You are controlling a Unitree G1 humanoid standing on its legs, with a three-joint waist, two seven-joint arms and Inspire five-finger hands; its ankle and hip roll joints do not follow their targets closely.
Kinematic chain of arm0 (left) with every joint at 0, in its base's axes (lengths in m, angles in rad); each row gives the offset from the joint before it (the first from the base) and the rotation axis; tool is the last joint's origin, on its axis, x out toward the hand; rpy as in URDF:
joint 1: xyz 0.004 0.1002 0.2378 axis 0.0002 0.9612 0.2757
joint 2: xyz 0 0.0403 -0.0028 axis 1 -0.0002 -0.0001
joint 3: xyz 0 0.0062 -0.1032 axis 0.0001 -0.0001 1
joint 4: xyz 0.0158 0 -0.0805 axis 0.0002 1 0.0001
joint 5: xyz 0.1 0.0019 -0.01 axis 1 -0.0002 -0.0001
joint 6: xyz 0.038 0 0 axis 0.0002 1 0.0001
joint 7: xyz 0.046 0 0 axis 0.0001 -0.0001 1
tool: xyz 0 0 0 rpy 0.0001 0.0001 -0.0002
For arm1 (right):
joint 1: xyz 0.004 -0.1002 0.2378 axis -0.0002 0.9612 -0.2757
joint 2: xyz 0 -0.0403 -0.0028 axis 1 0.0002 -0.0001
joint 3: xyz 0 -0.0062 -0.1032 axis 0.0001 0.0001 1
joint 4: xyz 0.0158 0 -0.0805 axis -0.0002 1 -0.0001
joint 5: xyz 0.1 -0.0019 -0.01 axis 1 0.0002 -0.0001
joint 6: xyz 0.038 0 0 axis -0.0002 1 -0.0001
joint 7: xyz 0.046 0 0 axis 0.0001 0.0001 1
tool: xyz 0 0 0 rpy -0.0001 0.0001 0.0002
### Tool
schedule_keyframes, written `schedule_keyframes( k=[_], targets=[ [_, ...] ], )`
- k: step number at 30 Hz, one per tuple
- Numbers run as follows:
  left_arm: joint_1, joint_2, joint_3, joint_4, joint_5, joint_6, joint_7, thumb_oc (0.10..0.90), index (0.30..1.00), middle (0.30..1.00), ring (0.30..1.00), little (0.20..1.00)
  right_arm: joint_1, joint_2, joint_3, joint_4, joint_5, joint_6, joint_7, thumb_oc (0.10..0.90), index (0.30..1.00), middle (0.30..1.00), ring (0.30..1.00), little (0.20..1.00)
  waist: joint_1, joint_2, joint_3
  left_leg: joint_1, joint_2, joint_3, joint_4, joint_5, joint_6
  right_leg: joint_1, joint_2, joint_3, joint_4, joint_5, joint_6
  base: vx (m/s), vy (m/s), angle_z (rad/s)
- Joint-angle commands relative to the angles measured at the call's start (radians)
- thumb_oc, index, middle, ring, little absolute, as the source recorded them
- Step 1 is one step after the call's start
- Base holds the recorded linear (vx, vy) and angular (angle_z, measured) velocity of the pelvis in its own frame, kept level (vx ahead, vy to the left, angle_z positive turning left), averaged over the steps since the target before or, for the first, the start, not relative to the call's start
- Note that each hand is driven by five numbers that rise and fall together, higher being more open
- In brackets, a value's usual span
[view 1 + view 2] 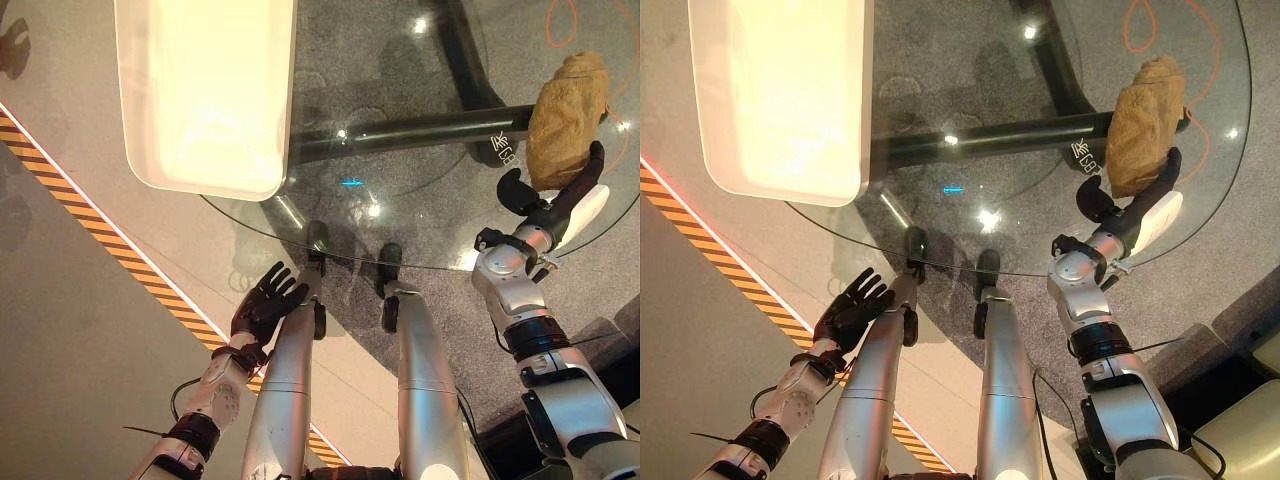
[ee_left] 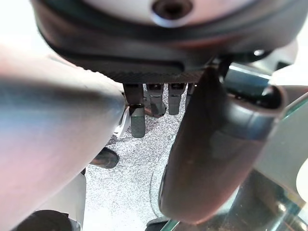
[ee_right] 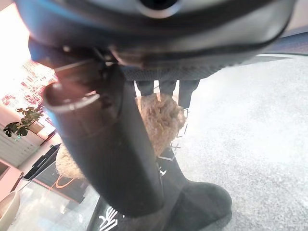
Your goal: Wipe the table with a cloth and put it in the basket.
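Right hand: my right hand (image 1: 548, 205) reached out over the near right part of the table, dark fingers held straight and pointing at the cloth, the thumb standing apart to the inner side (its outer edge wore a smooth white cover).
Grip: nothing was pinched; my fingertips (image 1: 596, 152) lay at the cloth's near edge, right against it, though I could not tell whether they pressed on it.
Cloth: the cloth (image 1: 568, 118) was a tan, nubbly bundle, crumpled into a tall lump, lying on the glass just beyond my right fingers; in the right wrist view its rough weave (image 3: 161, 118) showed past the finger row.
Table: the table (image 1: 1040, 230) was a round sheet of clear glass with a thin bright rim, a thick black tube frame visible through it and speckled grey carpet below.
Basket: the basket (image 1: 205, 95) was a pale, smooth, glossy tub with rounded corners, sitting on the table far to the inner side of my right hand, well apart from the cloth.
Left hand: my left hand (image 1: 265, 300) hung low beside the table's near edge, off the glass, fingers spread and relaxed, holding nothing.
Floor: a yellow-and-black striped band (image 1: 130, 270) ran across the smooth floor beyond my left hand.
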State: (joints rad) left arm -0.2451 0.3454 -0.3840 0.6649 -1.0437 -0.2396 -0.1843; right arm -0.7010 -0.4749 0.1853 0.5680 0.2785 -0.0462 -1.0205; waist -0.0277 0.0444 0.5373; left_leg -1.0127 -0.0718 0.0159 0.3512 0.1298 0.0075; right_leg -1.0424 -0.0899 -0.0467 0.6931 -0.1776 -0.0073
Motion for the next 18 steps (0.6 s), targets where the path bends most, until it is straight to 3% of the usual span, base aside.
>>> schedule_keyframes(
  k=[1, 18],
  targets=[
    [0.061, -0.106, -0.165, -0.035, 0.001, 0.073, -0.022, 0.800, 0.900, 0.900, 0.900, 0.900, -0.032, -0.132, 0.001, -0.010, 0.018, 0.006, 0.022, 0.800, 0.900, 0.900, 0.900, 0.900, 0.008, 0.045, -0.017, -0.037, -0.032, 0.041, 0.235, -0.207, 0.054, -0.009, 0.066, -0.019, -0.212, 0.232, 0.005, 0.00, 0.000, 0.00],
    [0.073, -0.097, -0.179, -0.056, 0.000, 0.072, -0.015, 0.800, 0.900, 0.900, 0.900, 0.900, -0.090, -0.176, -0.014, -0.021, 0.034, -0.040, 0.007, 0.800, 0.900, 0.900, 0.900, 0.900, 0.017, 0.045, -0.017, -0.041, -0.033, 0.033, 0.229, -0.210, 0.053, -0.014, 0.067, -0.027, -0.216, 0.228, 0.006, 0.00, 0.000, 0.00]
  ],
)
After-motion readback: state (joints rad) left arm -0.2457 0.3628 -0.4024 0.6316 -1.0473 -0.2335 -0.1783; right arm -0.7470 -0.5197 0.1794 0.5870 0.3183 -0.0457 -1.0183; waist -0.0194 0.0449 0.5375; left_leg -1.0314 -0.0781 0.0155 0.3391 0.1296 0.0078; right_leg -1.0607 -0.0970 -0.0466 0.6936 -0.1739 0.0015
